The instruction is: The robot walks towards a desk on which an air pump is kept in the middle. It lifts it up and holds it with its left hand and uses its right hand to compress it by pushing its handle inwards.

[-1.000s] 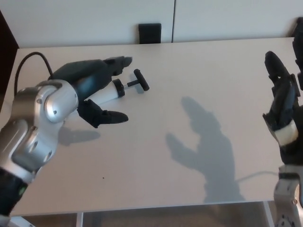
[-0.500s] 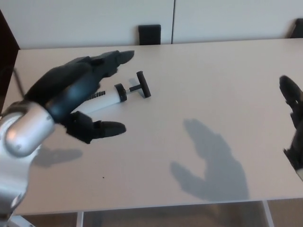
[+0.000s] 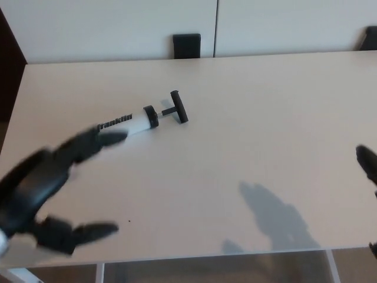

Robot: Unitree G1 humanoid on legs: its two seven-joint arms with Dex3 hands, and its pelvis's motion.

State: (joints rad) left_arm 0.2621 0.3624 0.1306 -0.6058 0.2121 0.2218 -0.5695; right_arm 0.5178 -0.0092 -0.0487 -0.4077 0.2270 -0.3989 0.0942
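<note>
Air pump [image 3: 144, 117] lies untouched on the desk [image 3: 253, 135].
Left hand [image 3: 50, 188] hovers open near the desk's front-left corner; right hand [image 3: 368, 168] barely visible, fingers indiscernible.

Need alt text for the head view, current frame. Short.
A white air pump with a black T-handle lies flat on a pale desk, held by neither hand. The robot's left hand, blurred, with fingers apart, hovers near the desk's front left; only a sliver of the right hand shows at the right edge.

Black lettering, seemingly "franklin", along the white barrel of the air pump [image 3: 132, 121].
</note>
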